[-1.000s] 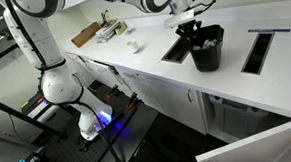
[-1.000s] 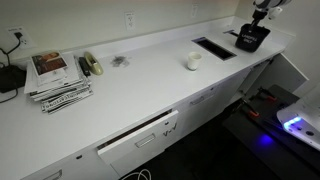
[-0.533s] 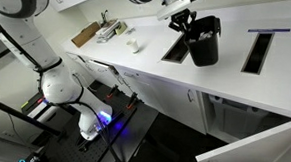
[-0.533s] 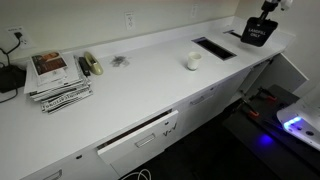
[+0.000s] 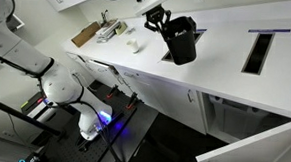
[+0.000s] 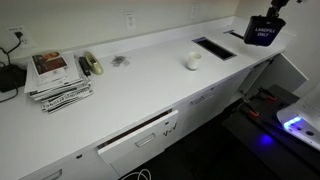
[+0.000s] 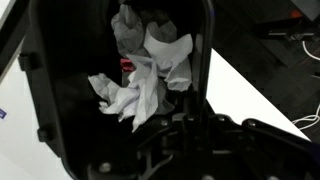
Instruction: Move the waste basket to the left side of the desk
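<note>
My gripper (image 5: 158, 22) has its jaws clamped on the rim of the waste basket (image 5: 181, 43), which hangs clear above the desk (image 5: 220, 83) with none of it touching the white top. In an exterior view the black basket is tilted, its mouth turned up toward my wrist. In an exterior view it hangs over the far end of the desk (image 6: 150, 95), and the waste basket (image 6: 265, 32) shows a panel of pale lettering that reads "LANDFILL ONLY".

In the wrist view I look straight down into the waste basket (image 7: 60, 90). Between its dark walls lies crumpled white paper (image 7: 145, 75), heaped loosely, with a small red scrap (image 7: 127, 64) showing among the folds. I cannot tell what lies underneath.

Sunk into the desk are rectangular cut-outs (image 5: 257, 49); one of them (image 6: 212, 48) lies near the end under the basket. Their insides are dark. A small white cup (image 6: 192, 61) stands on the desk beside that cut-out; its contents I cannot tell.
</note>
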`<state>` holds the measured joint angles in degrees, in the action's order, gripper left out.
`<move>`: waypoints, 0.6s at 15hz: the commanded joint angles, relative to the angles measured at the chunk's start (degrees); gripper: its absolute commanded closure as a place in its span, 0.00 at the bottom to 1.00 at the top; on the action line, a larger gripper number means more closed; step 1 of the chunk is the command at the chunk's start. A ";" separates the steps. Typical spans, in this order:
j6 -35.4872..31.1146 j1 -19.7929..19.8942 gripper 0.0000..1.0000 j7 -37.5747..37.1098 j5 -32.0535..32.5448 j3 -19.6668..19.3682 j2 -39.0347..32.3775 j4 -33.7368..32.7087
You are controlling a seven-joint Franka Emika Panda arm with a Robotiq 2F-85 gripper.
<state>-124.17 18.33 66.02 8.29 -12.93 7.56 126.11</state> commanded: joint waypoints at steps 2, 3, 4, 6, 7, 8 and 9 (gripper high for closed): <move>1.03 -5.48 0.98 6.31 1.90 0.52 12.55 8.42; 1.09 -6.67 0.98 7.30 2.05 0.85 14.56 9.64; 1.17 -7.93 0.98 8.20 2.17 1.25 16.65 10.88; 2.05 -10.60 0.98 9.72 2.15 2.26 20.49 12.74; 2.33 -11.96 0.98 10.38 2.05 2.92 22.41 13.76; 2.76 -13.23 0.98 10.64 1.93 3.61 24.13 14.39; 3.06 -14.61 0.98 10.61 1.81 4.47 25.92 15.09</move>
<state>-122.63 6.80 75.26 9.11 -10.05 26.50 138.01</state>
